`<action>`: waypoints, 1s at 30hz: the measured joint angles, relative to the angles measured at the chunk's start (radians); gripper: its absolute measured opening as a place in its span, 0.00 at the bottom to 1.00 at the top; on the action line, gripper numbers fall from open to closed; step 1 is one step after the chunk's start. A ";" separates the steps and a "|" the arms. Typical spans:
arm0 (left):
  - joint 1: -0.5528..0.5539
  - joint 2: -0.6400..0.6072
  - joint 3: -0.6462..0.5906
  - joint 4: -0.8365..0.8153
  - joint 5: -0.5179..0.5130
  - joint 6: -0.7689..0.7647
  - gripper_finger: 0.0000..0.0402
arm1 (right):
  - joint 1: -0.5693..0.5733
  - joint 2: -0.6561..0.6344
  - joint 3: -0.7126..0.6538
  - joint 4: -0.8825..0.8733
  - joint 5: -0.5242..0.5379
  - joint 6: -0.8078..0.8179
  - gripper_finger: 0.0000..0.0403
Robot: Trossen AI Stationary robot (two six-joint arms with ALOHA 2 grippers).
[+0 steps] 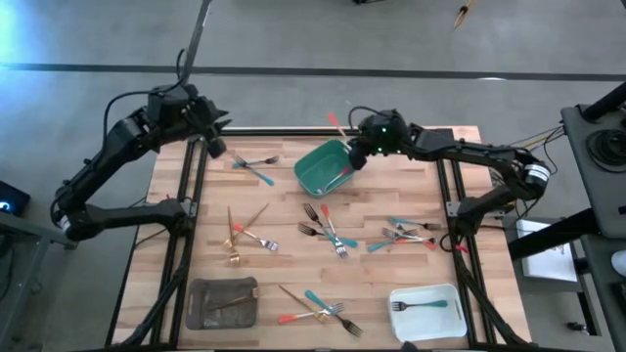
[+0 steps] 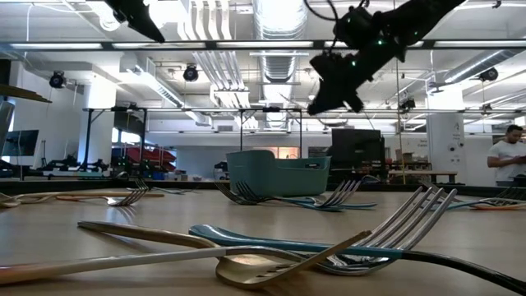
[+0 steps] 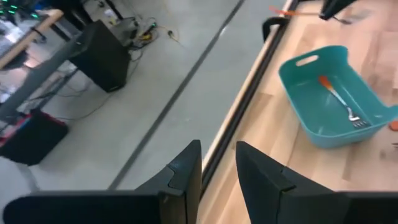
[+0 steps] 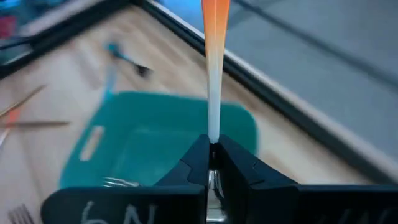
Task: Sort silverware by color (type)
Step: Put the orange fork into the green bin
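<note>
A: Nearest the low camera lies a tangle of slim forks on the pale wooden bench (image 1: 411, 196): a gold fork (image 2: 222, 247) crossed with a teal-handled fork (image 2: 329, 242). Beyond them stands the teal plastic tray (image 2: 278, 173), and above it hangs the right gripper (image 2: 333, 82).

B: What is it holding?

A: Its fingers are pinched shut on a silver fork with a red-orange handle (image 4: 215, 68), gripped low on the shaft, handle pointing up and away. In the high view the gripper (image 1: 358, 156) sits at the tray's far right rim (image 1: 337, 147), arm stretched across from the right side with the elbow bent back.

B: So the step is the drop?

A: I'd judge so. One red-handled fork (image 3: 339, 99) already lies in that tray, so this colour belongs there. To do it well, carry the gripper further over the tray's middle, lower until the tines are inside the walls, then part the fingers; released this high or this near the rim, the fork could bounce out.

B: And the left arm?

A: It waits at the bench's far left corner, left gripper (image 3: 217, 168) tilted out over the edge toward the floor, fingers narrowly apart, holding nothing. Many forks remain scattered across the bench.
</note>
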 joint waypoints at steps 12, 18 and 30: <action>0.000 0.069 -0.019 0.054 0.102 0.003 0.21 | 0.012 0.125 0.001 0.150 -0.254 -0.606 0.03; 0.000 0.081 -0.017 0.070 0.130 -0.004 0.21 | 0.015 0.232 0.001 0.235 -0.293 -0.644 0.03; 0.000 0.081 -0.017 0.045 0.130 -0.014 0.21 | 0.011 0.308 0.045 0.287 -0.177 -0.407 0.07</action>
